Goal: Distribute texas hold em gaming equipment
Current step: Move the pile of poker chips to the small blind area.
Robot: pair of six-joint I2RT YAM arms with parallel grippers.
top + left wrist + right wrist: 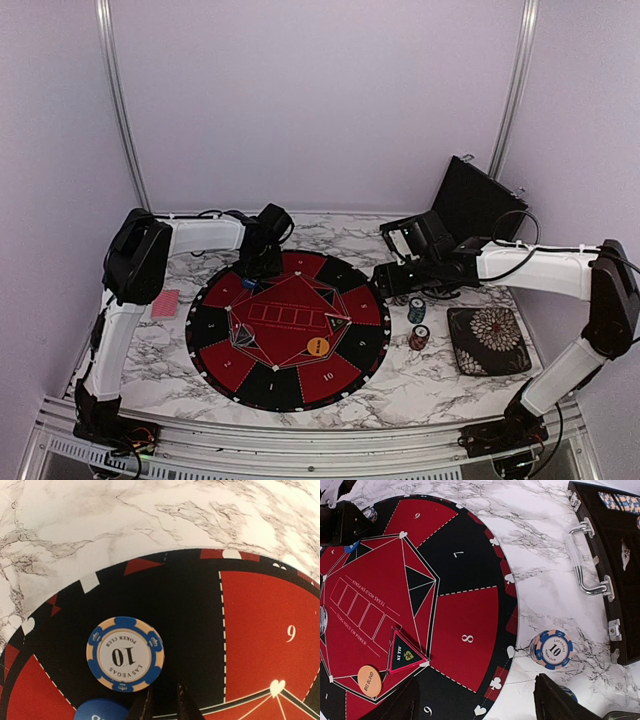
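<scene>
Distribution is at an early stage. On the round red-and-black playing mat (288,330) lie a stack of blue-striped poker chips (125,654), a blue disc (101,710) and an orange disc (369,680). Chip stacks (417,323) remain on the marble bench (420,375). Left end effector (163,700) is closed and empty; right end effector (477,700) stands apart, empty.

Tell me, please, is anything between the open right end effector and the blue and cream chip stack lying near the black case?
Nothing visible stands in the way. In the right wrist view, the chip stack lies on bare marble just ahead of the right end effector, between the round mat and the black case.
</scene>
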